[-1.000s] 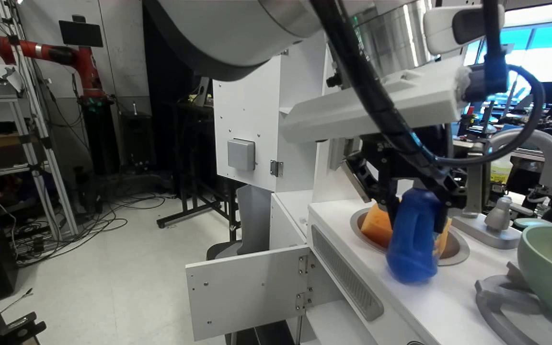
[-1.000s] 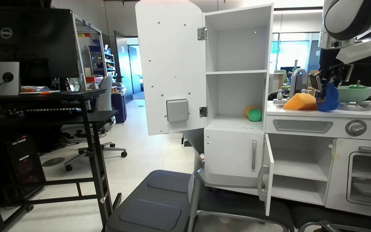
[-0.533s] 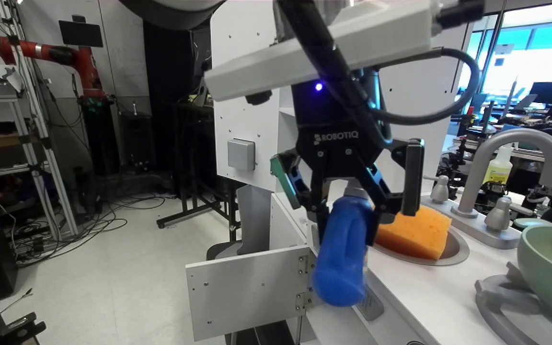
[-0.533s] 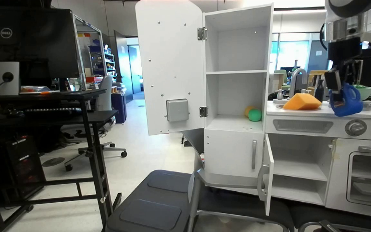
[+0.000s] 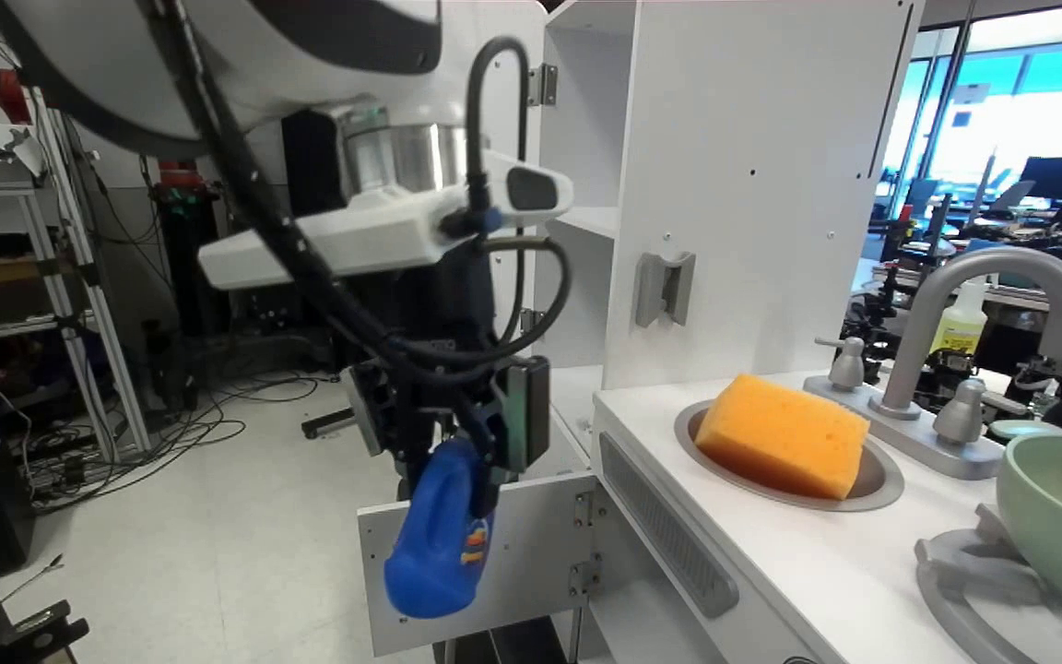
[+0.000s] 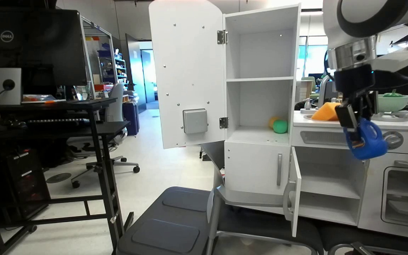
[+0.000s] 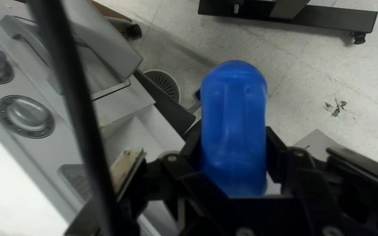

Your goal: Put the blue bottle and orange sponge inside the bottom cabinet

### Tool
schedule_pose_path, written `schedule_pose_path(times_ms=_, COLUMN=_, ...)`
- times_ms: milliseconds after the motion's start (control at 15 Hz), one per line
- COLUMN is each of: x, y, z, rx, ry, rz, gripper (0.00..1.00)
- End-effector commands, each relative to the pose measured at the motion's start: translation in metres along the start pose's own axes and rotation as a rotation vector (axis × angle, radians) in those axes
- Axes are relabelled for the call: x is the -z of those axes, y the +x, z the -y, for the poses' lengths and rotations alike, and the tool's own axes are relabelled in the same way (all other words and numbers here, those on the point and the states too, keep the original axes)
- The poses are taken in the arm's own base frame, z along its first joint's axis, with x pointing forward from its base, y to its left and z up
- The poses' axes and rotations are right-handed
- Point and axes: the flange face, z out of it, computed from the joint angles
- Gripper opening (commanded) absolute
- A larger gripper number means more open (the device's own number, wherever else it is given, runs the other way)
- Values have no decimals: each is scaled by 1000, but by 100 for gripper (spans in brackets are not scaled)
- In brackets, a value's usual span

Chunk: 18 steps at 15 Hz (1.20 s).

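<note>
We see the gripper (image 5: 446, 489) clamped on the blue bottle (image 5: 439, 558), its fingers (image 7: 276, 154) pressed to either side and standing apart by the bottle's width. The bottle hangs tilted in the air outside the bottom cabinet (image 6: 326, 182). In an exterior view its free end points toward five o'clock, and from it we find the cabinet's interior at half past seven, the door (image 6: 295, 193) standing open. There, too, the orange sponge (image 6: 324, 112) lies at ten o'clock from the bottle, resting in the sink (image 5: 874, 484) of the white surface (image 5: 863, 563) and jutting above the rim. With the sponge as our dial's centre in an exterior view, the tap (image 5: 992, 261) rises at two o'clock and the green bowl (image 5: 1056, 516) sits between three and four. In the wrist view we see floor (image 7: 307, 75) beyond the bottle, toward twelve o'clock.
</note>
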Motion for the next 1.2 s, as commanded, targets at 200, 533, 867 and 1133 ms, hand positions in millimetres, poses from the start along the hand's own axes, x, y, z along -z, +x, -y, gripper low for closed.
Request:
schedule_pose_path(times_ms=200, x=-58, y=-10, z=78, rx=-69, ry=-124, rz=47, gripper=22)
schedule_pose_path(times_ms=533, x=-92, y=8, z=65, rx=-267, ry=-193, rz=0, gripper=22)
schedule_pose_path(times_ms=867, x=-143, y=36, z=47, rx=-387, ry=-251, rz=-49, gripper=22)
schedule_pose_path(times_ms=1133, x=-175, y=74, z=45, rx=-479, ry=-289, rz=-120, gripper=22)
